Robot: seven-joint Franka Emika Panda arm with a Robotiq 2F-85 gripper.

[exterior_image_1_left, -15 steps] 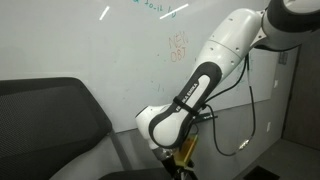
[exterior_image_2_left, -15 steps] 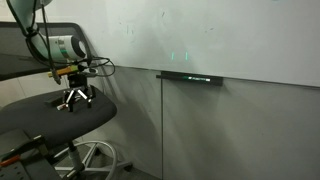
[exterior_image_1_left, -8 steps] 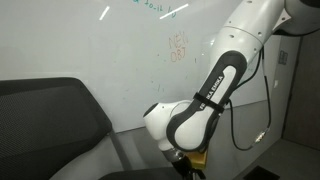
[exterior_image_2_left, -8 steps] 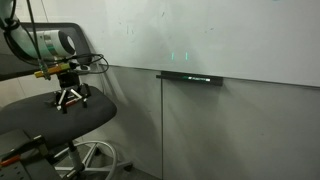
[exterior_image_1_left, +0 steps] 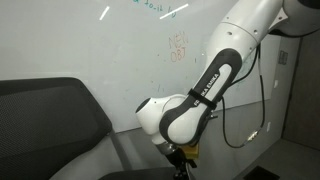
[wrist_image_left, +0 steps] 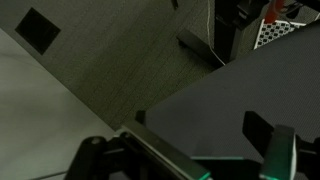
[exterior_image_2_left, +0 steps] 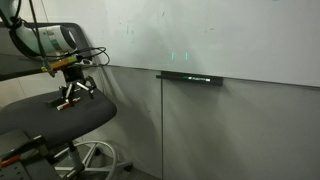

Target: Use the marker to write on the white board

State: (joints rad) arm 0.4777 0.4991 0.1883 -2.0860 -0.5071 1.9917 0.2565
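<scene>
Black and spread wide, the gripper (wrist_image_left: 185, 152) enters from the bottom edge of the wrist view. Its 2 fingers (wrist_image_left: 272, 145) stand far apart at lower left and lower right, with nothing held between them. Just beyond them a dark grey chair seat (wrist_image_left: 230, 100) fills the lower right of that view. Grey carpet (wrist_image_left: 110, 70) covers the upper left.

In an exterior view the gripper (exterior_image_2_left: 72, 92) hangs close over the chair seat (exterior_image_2_left: 55, 115) at the left of the frame, jaws splayed; whether it touches the seat cannot be told. The white arm (exterior_image_2_left: 50, 40) reaches down to it from the upper left corner. In an exterior view the arm (exterior_image_1_left: 215, 70) sweeps from the upper right down to bottom centre, with a black chair back (exterior_image_1_left: 50, 110) at lower left.

Farthest back, the white board (exterior_image_1_left: 100, 50) fills the wall behind the arm, apart from the gripper. It carries faint orange scribbles (exterior_image_1_left: 178, 45) near centre and teal marks (exterior_image_1_left: 155, 6) along the top edge. In an exterior view the white board (exterior_image_2_left: 230, 35) spans the upper frame, with a short dark ledge (exterior_image_2_left: 190, 77) at its lower edge.
</scene>
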